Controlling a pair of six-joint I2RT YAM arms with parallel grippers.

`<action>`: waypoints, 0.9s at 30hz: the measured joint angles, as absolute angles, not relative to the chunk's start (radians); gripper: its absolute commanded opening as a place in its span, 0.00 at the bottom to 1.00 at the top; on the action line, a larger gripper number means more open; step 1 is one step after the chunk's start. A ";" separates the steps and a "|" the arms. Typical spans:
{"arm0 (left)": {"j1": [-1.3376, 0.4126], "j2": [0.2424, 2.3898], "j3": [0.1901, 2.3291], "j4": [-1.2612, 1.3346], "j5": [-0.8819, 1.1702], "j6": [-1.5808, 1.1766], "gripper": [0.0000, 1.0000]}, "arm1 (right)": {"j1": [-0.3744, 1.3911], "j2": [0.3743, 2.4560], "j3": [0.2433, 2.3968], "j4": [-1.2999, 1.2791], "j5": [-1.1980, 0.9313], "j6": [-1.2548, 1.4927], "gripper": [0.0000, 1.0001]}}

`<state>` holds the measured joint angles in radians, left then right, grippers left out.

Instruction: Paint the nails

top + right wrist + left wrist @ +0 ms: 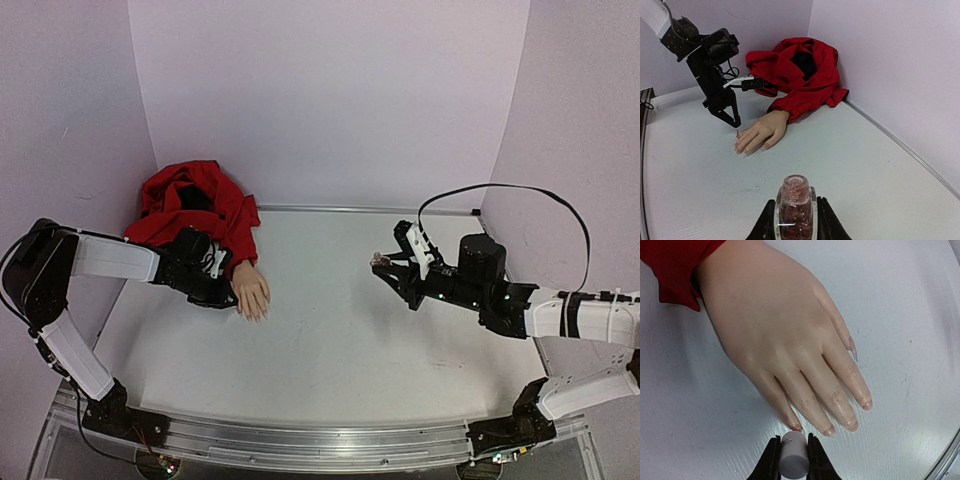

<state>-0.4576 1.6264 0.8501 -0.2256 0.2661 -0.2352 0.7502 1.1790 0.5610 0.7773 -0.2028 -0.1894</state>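
The flesh-coloured mannequin hand (pixel 250 292) (pixel 785 340) (pixel 760 135) lies palm down on the white table, its wrist in a red sleeve (pixel 195 205) (pixel 800 70). The nails (pixel 829 430) are small and pale; the one nearest my left jaws (pixel 797 428) looks reddish. My left gripper (pixel 793 464) (pixel 225 290) is shut on the polish's white cap (pixel 792 447), just over that fingertip; the brush itself is hidden under the cap. My right gripper (pixel 796 222) (pixel 385 265) is shut on the open pinkish polish bottle (pixel 795 205), held upright to the right of the hand.
Lilac walls close in the back and both sides. The red cloth is heaped in the back left corner. A metal rail (pixel 320 440) runs along the near edge. A black cable (pixel 500 190) loops above the right arm.
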 measured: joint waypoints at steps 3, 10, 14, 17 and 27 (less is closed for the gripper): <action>-0.458 1.629 0.850 -0.224 0.266 -0.235 0.00 | 0.750 1.179 0.561 0.777 -0.203 -0.189 0.00; -0.458 1.644 0.850 -0.208 0.275 -0.235 0.00 | 0.750 1.179 0.561 0.777 -0.203 -0.189 0.00; -0.458 1.644 0.850 -0.207 0.286 -0.236 0.00 | 0.750 1.179 0.561 0.777 -0.203 -0.189 0.00; -0.458 1.644 0.850 -0.207 0.291 -0.236 0.00 | 0.750 1.179 0.561 0.777 -0.203 -0.189 0.00; -0.458 1.619 0.834 -0.203 0.295 -0.254 0.00 | 0.750 1.179 0.561 0.777 -0.203 -0.187 0.00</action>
